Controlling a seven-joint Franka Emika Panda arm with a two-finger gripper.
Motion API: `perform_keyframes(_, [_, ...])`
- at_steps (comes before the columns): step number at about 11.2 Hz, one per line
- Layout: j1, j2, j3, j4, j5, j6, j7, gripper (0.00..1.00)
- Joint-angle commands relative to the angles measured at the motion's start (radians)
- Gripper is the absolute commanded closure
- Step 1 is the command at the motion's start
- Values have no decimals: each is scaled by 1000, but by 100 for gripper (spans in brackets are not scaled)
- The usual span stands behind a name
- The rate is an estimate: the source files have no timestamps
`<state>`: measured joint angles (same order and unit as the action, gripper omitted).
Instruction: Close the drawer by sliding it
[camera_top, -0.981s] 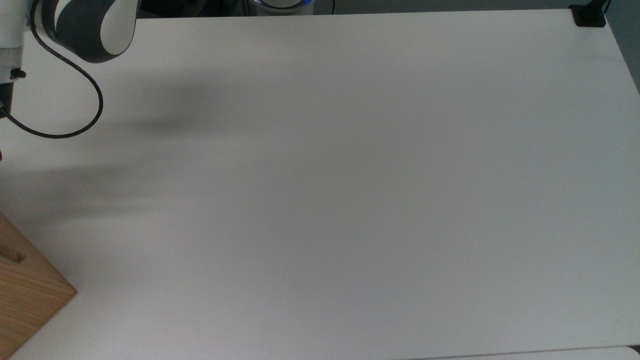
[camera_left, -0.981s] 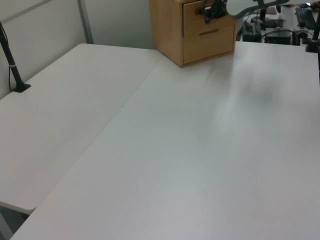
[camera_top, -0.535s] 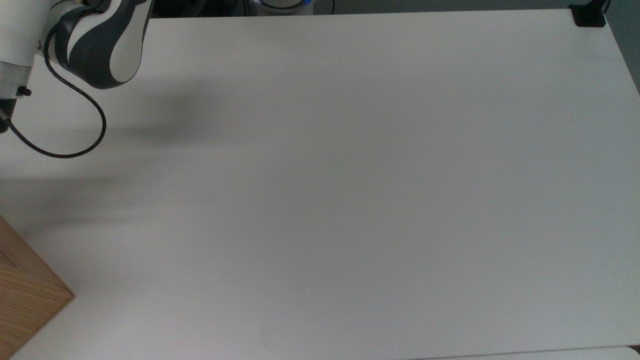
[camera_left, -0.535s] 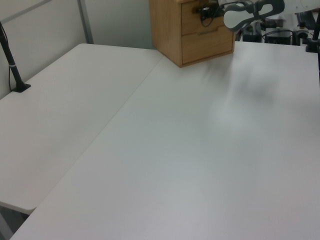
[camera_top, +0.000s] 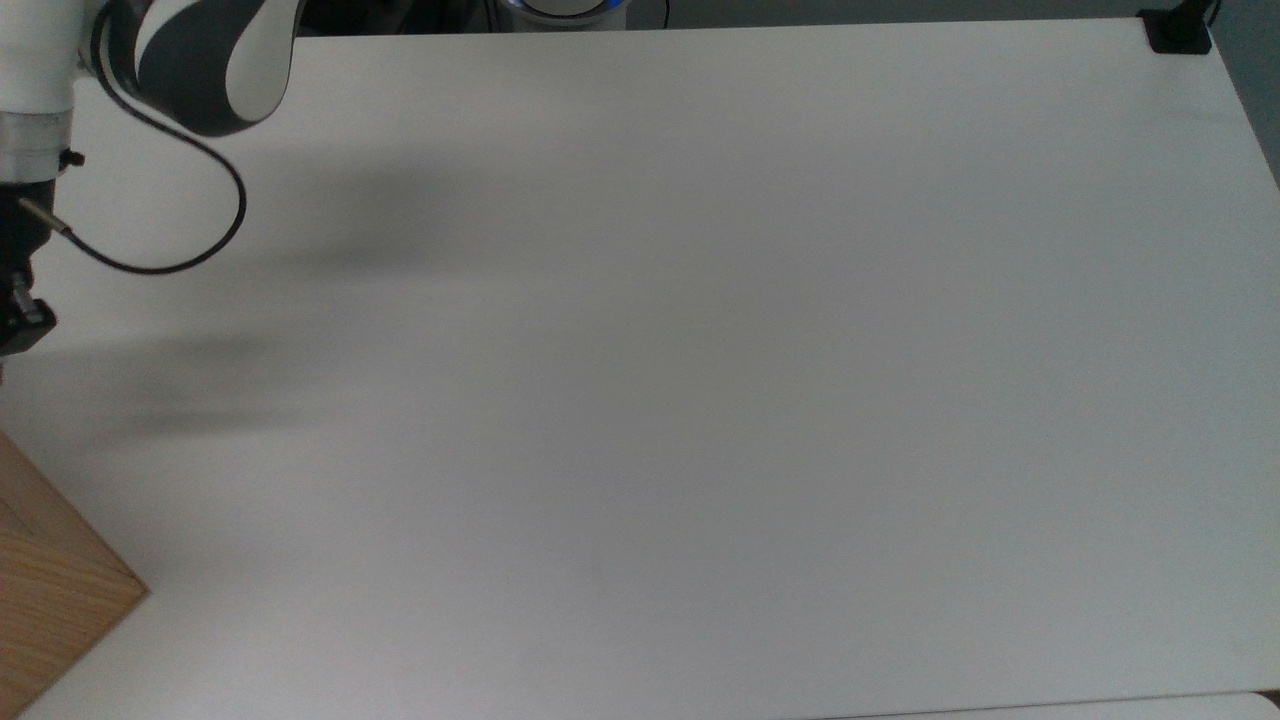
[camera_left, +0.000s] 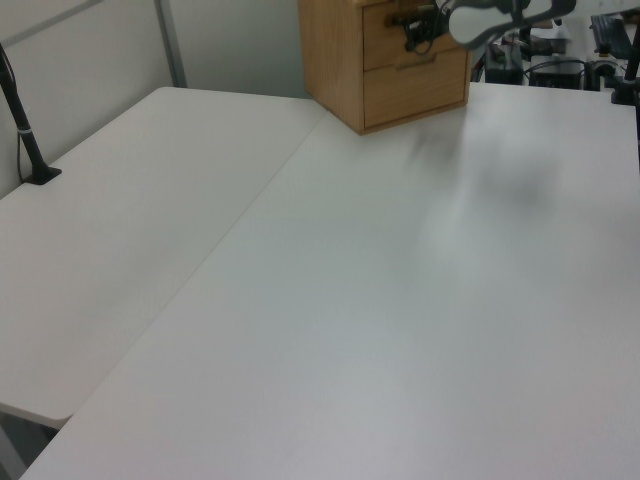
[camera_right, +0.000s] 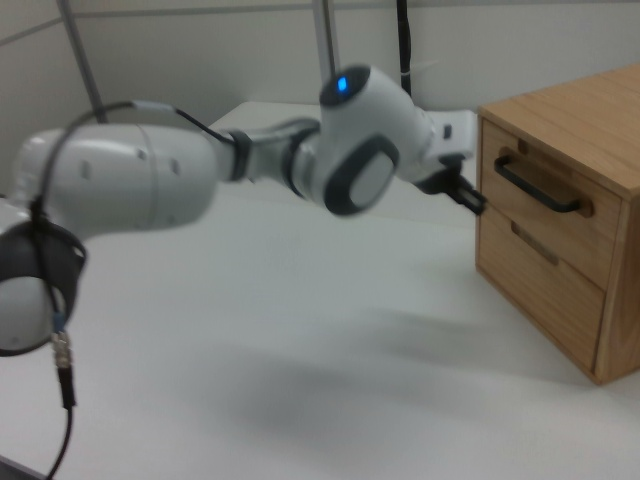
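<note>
Drawer (camera_right: 545, 195) at 2 o'clock in right view, now seen flush w/ cabinet (camera_right: 600, 110); closing judged done. Gripper (camera_right: 470, 195) noted just off drawer front, backed away slightly; fingers closed.

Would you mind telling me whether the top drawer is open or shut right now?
Shut, or very nearly: in the right view the drawer front sits flush with the cabinet face, and the gripper is just in front of it.
</note>
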<state>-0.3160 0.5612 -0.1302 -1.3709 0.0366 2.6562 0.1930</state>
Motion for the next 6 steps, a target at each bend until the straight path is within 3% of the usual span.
perform_keyframes(1, [77, -220, -19, -96, 20, -490, -180, 94])
perform_keyframes(2, [95, -265, -11, -100, 20, -615, -194, 79])
perform_keyframes(3, [135, -308, -11, -112, 17, -719, -211, 58])
perform_keyframes(5, [201, -407, -11, -172, 8, -855, -234, 0])
perform_keyframes(6, [237, -461, -12, -213, 3, -886, -251, 0])
